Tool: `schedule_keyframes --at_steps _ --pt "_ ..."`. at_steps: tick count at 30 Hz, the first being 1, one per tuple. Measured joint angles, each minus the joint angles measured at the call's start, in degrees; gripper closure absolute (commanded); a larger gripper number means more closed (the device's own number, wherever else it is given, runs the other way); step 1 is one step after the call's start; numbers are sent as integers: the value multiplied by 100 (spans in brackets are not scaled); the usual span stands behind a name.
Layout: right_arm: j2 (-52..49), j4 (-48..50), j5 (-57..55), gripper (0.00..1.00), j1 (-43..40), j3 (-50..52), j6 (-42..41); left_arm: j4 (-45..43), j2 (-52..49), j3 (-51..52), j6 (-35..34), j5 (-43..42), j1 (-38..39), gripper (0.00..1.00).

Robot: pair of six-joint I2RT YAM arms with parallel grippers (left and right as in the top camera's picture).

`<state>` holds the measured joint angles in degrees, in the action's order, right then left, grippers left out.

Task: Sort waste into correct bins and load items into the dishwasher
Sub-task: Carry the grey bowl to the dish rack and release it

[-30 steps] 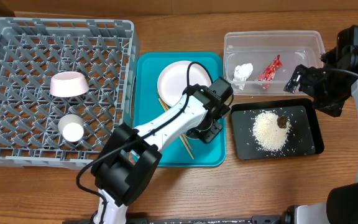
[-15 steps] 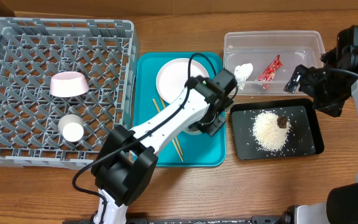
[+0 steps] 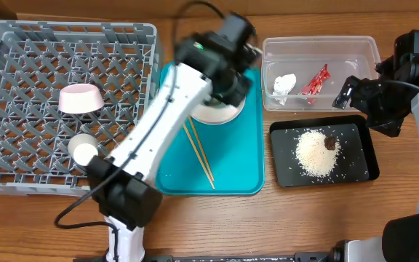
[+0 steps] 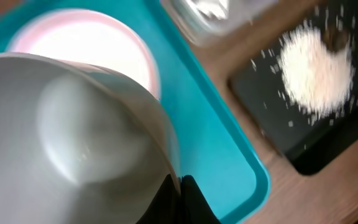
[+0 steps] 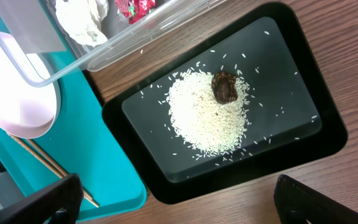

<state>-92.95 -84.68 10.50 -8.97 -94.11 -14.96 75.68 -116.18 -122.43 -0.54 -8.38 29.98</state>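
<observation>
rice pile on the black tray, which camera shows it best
Right wrist: the rice pile is large and sharp on the black tray, brown scrap clear. Overhead shows it whole but small; left wrist shows it blurred, top right.

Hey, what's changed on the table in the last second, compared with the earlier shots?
The left gripper closed on the white bowl at its rim and carried it from the right side of the teal tray toward its far end, above the white plate, uncovering the chopsticks. The pink bowl, cup, tissue, wrapper and rice stayed put.
</observation>
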Motion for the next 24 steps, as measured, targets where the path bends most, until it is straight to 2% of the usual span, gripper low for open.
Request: schedule_keyframes --at_steps 4,16,24 --pt "0 -2 -2 0 0 -2 2 -2 0 -179 72 -599 -730 96" --pt "0 -2 -4 0 0 0 0 -9 0 -203 706 -3407 -3458 96" --pt "0 -28 -4 0 0 0 0 -181 -11 -195 1019 -4647 -4538 96"
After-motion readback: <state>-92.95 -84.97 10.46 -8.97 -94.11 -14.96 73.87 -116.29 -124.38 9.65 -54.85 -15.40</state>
